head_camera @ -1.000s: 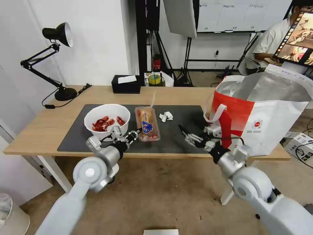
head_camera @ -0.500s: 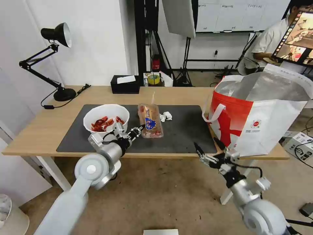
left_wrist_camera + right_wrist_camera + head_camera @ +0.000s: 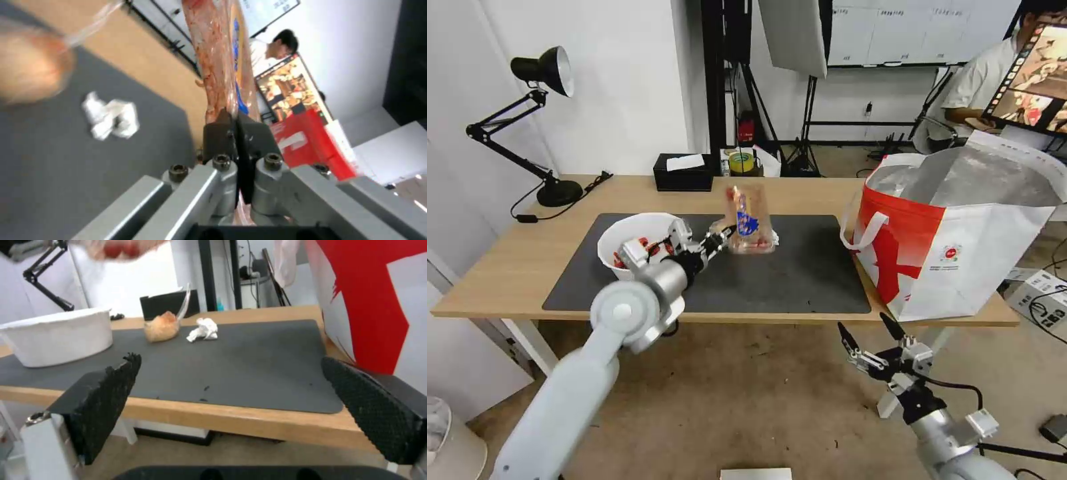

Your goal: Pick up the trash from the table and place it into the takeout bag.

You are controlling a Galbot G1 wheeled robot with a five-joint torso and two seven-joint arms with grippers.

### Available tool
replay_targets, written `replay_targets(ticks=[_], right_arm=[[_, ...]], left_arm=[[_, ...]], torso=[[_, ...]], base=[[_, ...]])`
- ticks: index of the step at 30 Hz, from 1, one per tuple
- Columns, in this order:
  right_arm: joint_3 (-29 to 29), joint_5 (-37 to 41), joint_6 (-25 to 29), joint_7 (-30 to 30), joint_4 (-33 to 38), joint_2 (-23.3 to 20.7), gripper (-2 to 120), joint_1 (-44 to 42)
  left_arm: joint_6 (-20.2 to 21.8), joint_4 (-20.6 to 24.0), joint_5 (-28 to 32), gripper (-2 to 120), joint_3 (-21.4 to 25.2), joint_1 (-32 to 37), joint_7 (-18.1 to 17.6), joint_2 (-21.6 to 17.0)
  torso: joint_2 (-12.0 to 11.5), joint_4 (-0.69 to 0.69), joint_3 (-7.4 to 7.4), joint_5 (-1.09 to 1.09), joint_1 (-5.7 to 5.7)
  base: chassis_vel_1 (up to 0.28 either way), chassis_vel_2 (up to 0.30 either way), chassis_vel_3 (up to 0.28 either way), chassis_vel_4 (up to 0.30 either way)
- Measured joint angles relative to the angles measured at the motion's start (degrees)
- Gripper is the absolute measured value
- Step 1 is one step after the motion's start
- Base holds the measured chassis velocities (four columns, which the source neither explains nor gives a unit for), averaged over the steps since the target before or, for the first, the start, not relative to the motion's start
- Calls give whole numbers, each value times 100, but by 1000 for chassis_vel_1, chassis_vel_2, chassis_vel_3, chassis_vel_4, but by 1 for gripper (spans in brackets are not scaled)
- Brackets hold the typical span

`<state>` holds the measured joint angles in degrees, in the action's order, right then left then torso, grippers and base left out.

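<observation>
Above the dark grey mat (image 3: 800, 280), left pincer (image 3: 725, 235) now lifts the pinched clear plastic clamshell box (image 3: 748, 220); right pincer (image 3: 872, 339) has dropped in front of bench edge, wide open, empty.

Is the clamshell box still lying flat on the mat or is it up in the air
In the air, tipped nearly upright: the left gripper is shut on the clamshell box at its left edge, above the mat.

The left gripper (image 3: 725, 235) is pinching the clear clamshell box (image 3: 748, 221) by its left edge, holding it tilted above the grey mat (image 3: 800, 280). The right gripper (image 3: 872, 333) is in front of the table (image 3: 507, 267) edge, fingers spread, beside the takeout bag (image 3: 960, 247).
</observation>
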<state>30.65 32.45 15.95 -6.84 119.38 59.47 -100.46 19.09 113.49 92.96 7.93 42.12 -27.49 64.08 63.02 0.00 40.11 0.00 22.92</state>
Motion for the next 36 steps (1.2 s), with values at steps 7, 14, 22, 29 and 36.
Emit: replay_targets(ticks=[7, 14, 22, 29, 36], right_arm=[[-58, -112, 13, -12, 19, 142, 100, -34], [-132, -224, 6, -11, -2, 260, 100, -34], [-145, -285, -11, -3, -19, 368, 100, -48], [-133, -311, -17, 0, -19, 444, 100, -82], [-101, -321, -19, 0, -31, 520, 100, -114]], left_arm=[[-69, -287, 117, 0, -455, -867, -100, 152], [-134, -632, 193, 0, -945, -1721, -129, 410], [-207, -1025, 167, 0, -1463, -2295, -139, 841], [-272, -1467, 65, 0, -1755, -2720, -132, 1385], [-358, -2159, -257, 0, -2114, -3141, -116, 2243]], torso=[[0, 0, 0, 0, 0], [0, 0, 0, 0, 0], [0, 1, 0, 1, 0], [0, 0, 0, 1, 0], [0, 0, 0, 1, 1]], base=[[0, 0, 0, 0], [0, 0, 0, 0], [0, 0, 0, 0], [0, 0, 0, 0], [0, 0, 0, 0]])
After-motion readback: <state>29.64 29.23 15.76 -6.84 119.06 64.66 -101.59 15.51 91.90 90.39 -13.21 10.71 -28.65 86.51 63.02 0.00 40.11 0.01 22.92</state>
